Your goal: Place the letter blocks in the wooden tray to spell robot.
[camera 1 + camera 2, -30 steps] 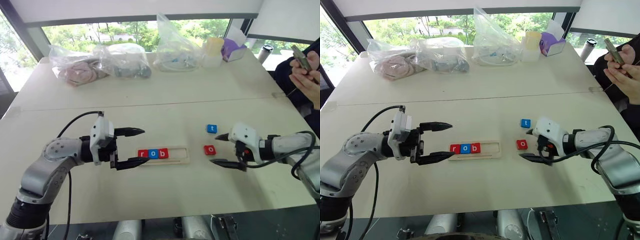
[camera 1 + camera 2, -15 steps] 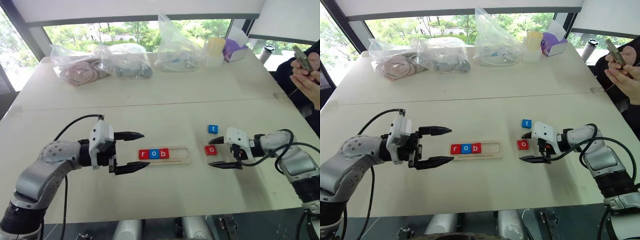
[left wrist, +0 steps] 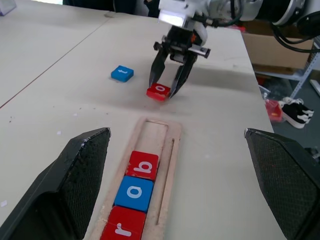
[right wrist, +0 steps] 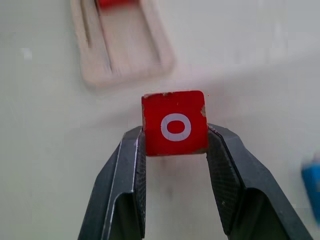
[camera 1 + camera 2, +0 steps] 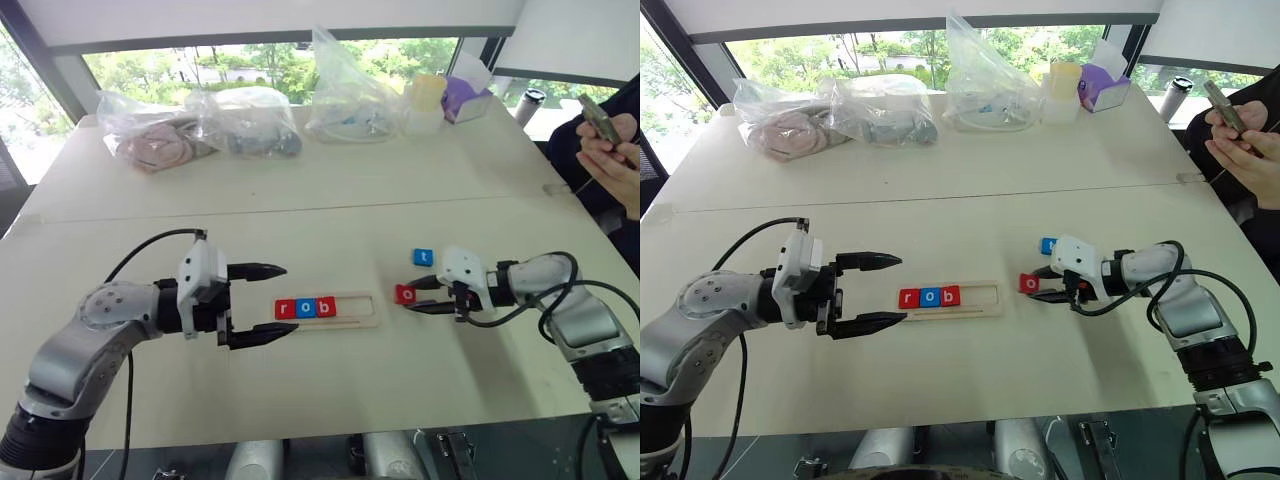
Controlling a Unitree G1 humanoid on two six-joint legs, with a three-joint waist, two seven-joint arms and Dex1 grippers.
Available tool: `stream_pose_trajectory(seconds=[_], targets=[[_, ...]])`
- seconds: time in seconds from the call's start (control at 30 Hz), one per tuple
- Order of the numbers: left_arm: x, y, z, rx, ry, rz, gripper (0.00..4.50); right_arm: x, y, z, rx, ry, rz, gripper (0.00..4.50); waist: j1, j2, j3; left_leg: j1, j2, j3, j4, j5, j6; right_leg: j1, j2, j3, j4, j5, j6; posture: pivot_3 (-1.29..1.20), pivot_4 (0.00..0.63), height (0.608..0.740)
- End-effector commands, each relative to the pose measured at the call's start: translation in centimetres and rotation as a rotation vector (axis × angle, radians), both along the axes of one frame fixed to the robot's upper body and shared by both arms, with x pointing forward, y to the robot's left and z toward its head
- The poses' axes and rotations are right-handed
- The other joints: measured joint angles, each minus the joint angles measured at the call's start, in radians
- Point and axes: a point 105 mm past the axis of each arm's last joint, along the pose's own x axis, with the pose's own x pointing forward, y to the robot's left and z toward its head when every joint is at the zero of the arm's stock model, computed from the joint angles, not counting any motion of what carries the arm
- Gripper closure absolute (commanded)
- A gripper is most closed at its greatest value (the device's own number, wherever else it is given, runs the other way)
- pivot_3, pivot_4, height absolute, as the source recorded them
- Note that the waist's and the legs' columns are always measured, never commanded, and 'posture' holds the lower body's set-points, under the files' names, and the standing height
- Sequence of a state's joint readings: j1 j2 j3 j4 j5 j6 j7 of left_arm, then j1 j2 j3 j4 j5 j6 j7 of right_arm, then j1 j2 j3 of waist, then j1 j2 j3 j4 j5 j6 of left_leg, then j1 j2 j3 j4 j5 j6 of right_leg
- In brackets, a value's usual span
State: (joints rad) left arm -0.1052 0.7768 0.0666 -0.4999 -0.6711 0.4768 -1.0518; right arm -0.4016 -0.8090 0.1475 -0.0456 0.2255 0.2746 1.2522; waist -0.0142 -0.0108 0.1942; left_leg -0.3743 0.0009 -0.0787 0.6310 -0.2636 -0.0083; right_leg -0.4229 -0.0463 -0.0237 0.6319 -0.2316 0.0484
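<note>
Pale table (image 5: 330,180), bright windows (image 5: 260,60) with trees, plastic bags (image 5: 250,120)

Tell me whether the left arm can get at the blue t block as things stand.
Probably not easily. The blue t block lies beyond the wooden tray, beside the right end effector gripping the red o block. The open left end effector sits at the tray's opposite end.
</note>
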Motion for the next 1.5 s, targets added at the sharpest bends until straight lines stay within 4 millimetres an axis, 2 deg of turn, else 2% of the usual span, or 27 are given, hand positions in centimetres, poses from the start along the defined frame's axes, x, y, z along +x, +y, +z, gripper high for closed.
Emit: stream_pose_trajectory(seconds=[0.03,0.17,0.27,0.83,1.5], targets=[[-1.1,0.3,0.6,0.012,-0.015,-0.029,0.0,-1.1,3.4,1.4,0.038,-0.024,0.089,3.37,0.002,0.0,0.0,0.0,0.0,0.0,0.0,0.0,0.0,0.0,0.0,0.0,0.0,0.0,0.0,0.0,0.15,0.74],[-1.3,0.6,0.6,0.025,-0.018,-0.023,0.0,-1.2,6.1,0.4,0.061,-0.011,0.122,3.37,0.01,0.0,0.0,-0.001,0.0,-0.001,0.001,0.0,-0.001,0.0,-0.001,-0.001,0.0,-0.002,-0.003,0.0,0.15,0.74],[-1.3,0.5,0.6,0.026,-0.024,-0.017,0.0,-1.0,6.8,0.1,0.053,-0.019,0.13,3.37,0.01,0.0,0.0,-0.001,-0.001,-0.001,0.001,0.001,-0.001,0.0,-0.002,0.0,0.0,-0.002,-0.003,0.0,0.15,0.74],[-1.3,0.2,0.6,0.009,-0.037,0.008,0.0,-0.7,6.4,-1.6,-0.058,-0.029,0.155,3.37,0.004,0.0,0.0,-0.001,-0.001,-0.001,0.001,0.001,-0.001,0.0,-0.001,0.0,0.0,-0.001,-0.001,0.0,0.15,0.74],[-1.1,-0.2,0.7,-0.003,-0.045,0.013,0.0,0.0,6.7,-1.9,-0.078,-0.047,0.142,3.37,0.004,0.0,0.0,-0.001,-0.001,-0.001,0.001,0.001,-0.001,0.0,-0.001,0.0,0.0,0.0,-0.001,0.0,0.15,0.74]])
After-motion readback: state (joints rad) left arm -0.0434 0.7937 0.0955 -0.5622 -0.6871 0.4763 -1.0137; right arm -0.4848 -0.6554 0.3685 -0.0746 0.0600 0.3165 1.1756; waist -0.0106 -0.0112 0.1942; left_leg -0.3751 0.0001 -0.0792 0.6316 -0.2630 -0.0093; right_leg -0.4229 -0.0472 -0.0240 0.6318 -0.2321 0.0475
